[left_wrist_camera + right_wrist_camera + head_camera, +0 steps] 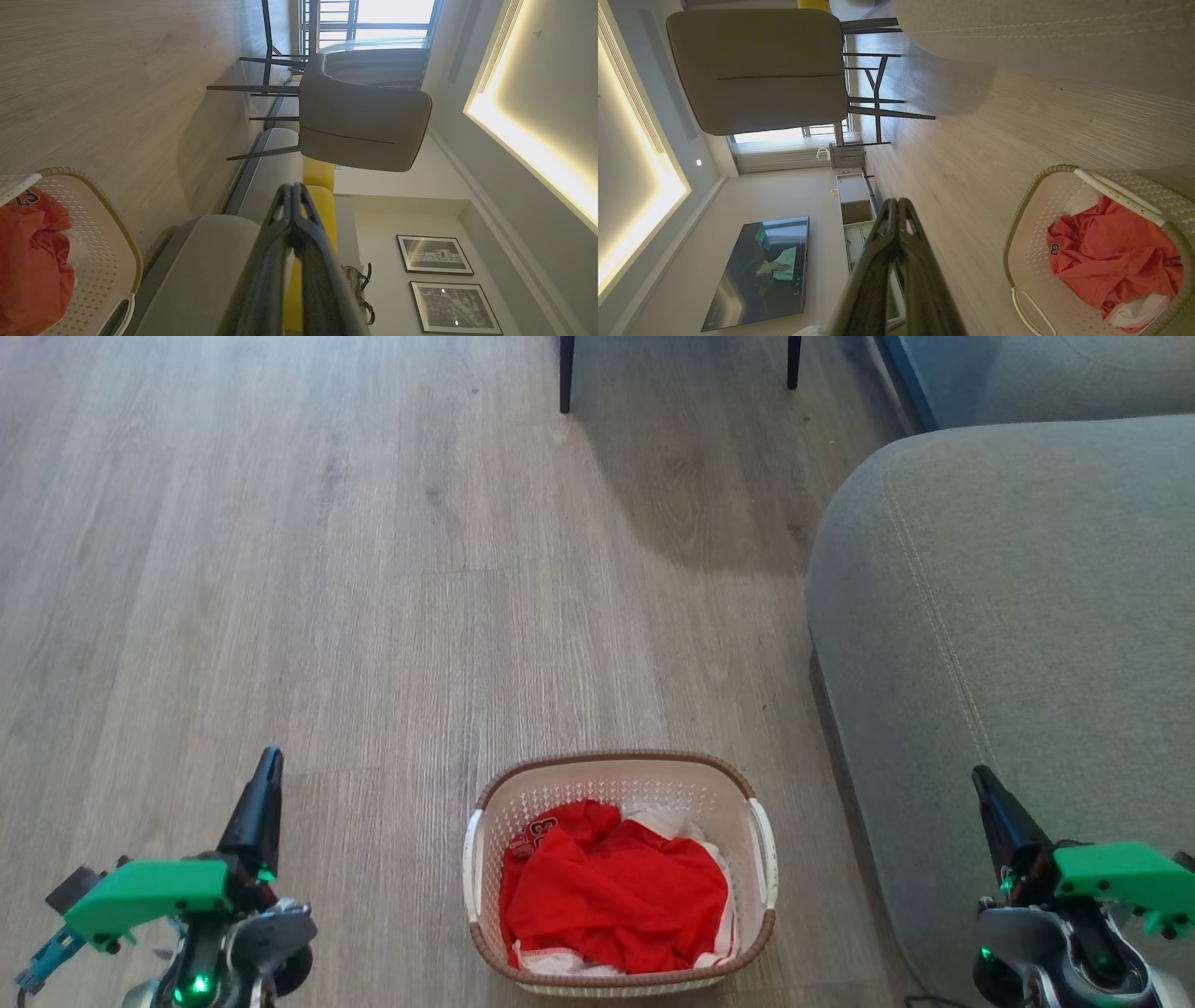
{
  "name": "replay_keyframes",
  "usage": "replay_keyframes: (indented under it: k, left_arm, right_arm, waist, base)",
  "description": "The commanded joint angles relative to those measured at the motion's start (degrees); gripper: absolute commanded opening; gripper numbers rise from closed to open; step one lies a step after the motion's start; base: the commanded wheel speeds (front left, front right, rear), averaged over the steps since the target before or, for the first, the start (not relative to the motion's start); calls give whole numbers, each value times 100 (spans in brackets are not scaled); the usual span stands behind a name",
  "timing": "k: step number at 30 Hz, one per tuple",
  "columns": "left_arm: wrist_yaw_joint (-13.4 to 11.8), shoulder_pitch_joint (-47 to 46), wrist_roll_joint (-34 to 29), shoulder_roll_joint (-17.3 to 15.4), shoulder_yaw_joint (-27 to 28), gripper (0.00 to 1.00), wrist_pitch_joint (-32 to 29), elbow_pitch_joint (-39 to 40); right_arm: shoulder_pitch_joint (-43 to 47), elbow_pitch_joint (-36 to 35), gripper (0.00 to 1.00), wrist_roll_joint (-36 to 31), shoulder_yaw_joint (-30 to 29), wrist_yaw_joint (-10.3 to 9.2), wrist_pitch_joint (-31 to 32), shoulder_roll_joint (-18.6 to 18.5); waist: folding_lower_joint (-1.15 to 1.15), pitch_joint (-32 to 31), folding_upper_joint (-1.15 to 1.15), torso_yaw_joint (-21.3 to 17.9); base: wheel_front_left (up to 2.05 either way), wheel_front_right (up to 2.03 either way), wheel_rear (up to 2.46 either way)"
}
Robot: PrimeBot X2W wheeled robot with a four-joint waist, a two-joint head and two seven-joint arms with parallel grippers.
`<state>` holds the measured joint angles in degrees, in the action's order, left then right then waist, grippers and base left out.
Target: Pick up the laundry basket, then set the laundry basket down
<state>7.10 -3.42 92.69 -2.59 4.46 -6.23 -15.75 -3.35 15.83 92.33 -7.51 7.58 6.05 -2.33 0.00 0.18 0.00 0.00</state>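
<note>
Left gripper [269, 758] is well to the left of the laundry basket [611, 761], clear of it and not touching. Its two dark fingers are pressed together tip to tip with nothing between them, and the left wrist view shows the same contact at the tips. The wood floor [373, 569] lies bare between that gripper and the basket's left handle [473, 863]. The basket stands upright on the floor between the two grippers, and neither handle is gripped. Inside it is a crumpled red jersey [616, 887] with a bit of white cloth [686, 826] showing at its back and front edges. Brown rim is fully visible, the perforated wall showing above the jersey. Dark chair legs [566, 373] are far beyond the basket. The right handle [766, 854] faces the grey sofa [1008, 616], which is near the basket's right side with a strip of floor between them. Right gripper [980, 775] is well to the right of the basket, over the sofa's front edge. Its fingers are also closed against each other and empty, and the right wrist view shows the tips meeting, with the basket off to that view's lower right.
</note>
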Motion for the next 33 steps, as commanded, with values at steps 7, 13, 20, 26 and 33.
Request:
replay_keyframes:
  k: [7, 13, 20, 26, 33]
  left_arm:
    - [39, -276, -51, -29, 205, 0, -24, 172]
    - [39, -276, -51, -29, 205, 0, -24, 172]
    - [-5, 161, -36, 6, -64, 100, 64, -254]
    - [-13, 178, -141, 4, -106, 100, 165, -167]
    - [-58, 178, -420, 2, -131, 100, 284, -31]
  right_arm:
    - [-283, -180, 0, -14, 101, -9, 42, -54]
    - [-283, -180, 0, -14, 101, -9, 42, -54]
    - [146, 262, 100, -27, 92, 0, -69, 34]
    - [146, 227, 100, -136, 157, -1, -170, 29]
    - [135, 168, 100, -454, 199, -1, -288, 24]
  waist:
    - [0, 0, 0, 0]
    - [0, 0, 0, 0]
    - [0, -6, 0, 0]
    - [0, -16, 0, 4]
    - [0, -28, 0, 9]
  base:
    - [0, 0, 0]
    - [0, 0, 0]
    - [0, 0, 0]
    - [0, 0, 0]
    - [0, 0, 0]
